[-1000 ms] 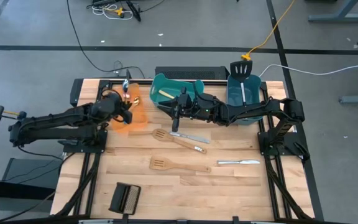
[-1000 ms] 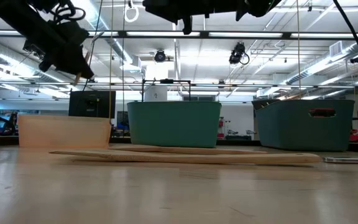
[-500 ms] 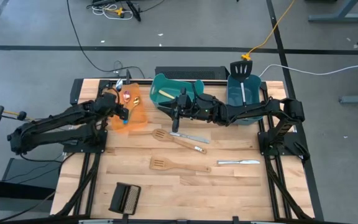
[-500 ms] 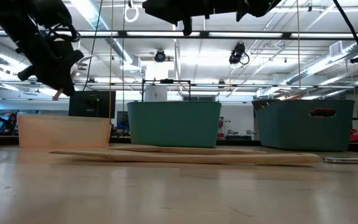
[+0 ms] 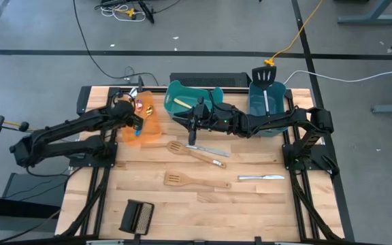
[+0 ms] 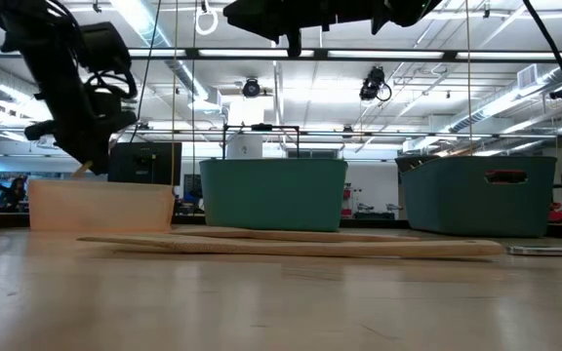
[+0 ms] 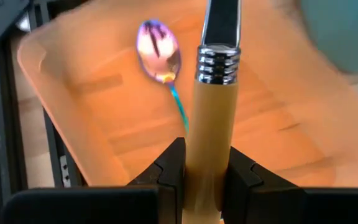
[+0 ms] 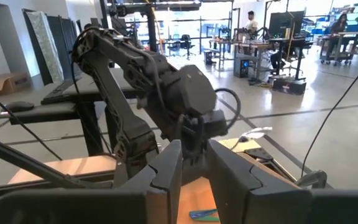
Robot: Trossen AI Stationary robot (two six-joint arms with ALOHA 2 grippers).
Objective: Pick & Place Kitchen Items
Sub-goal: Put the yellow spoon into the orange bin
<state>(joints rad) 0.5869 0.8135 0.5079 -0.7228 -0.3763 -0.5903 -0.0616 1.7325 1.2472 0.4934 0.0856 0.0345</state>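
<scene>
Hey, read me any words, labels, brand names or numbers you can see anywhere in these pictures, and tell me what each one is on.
None can be read.
Utensil in the left gripper: wooden handle, steel collar, no marking shows.
Pink spoon in the orange bin: no lettering.
Teal bins: plain walls, no label.
Black ribbed block: nothing legible.
Monitors in the room behind, seen in the right wrist view: too small to read.

Three bins (image 5: 264, 109) stood along table's (image 5: 250, 204) far edge; spatulas (image 5: 192, 180) and knives (image 5: 260, 177) lay mid-table before them; ribbed block (image 5: 137, 218) sat near front-left.
</scene>
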